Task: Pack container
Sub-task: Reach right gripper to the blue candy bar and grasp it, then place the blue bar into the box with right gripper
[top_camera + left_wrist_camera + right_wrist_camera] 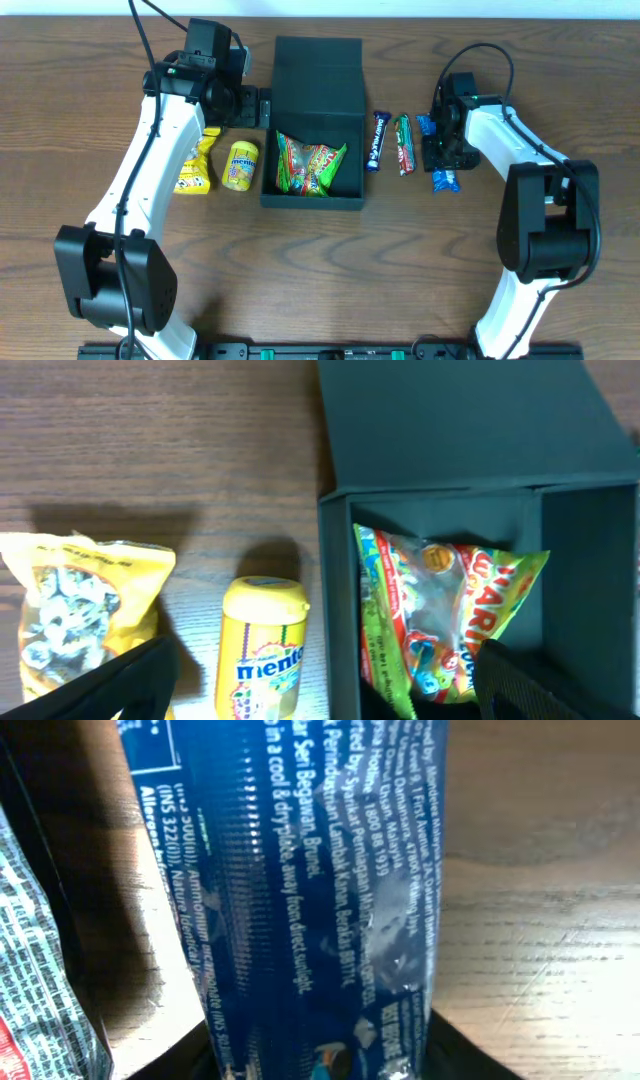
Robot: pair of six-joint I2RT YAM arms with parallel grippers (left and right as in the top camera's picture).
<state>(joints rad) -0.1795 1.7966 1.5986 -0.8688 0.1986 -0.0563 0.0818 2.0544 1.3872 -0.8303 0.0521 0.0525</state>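
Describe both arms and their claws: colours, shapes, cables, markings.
The left arm and right arm both have smooth, rounded white link shells with bulky black joints and black bases. A thin black cable loops over each one. The left claw and right claw are black. A small green light shows at the left wrist.

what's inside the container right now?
One green and red gummy bag sits in the open container, and dark bare floor shows beside it. Anything beneath the bag is covered, so can't tell.
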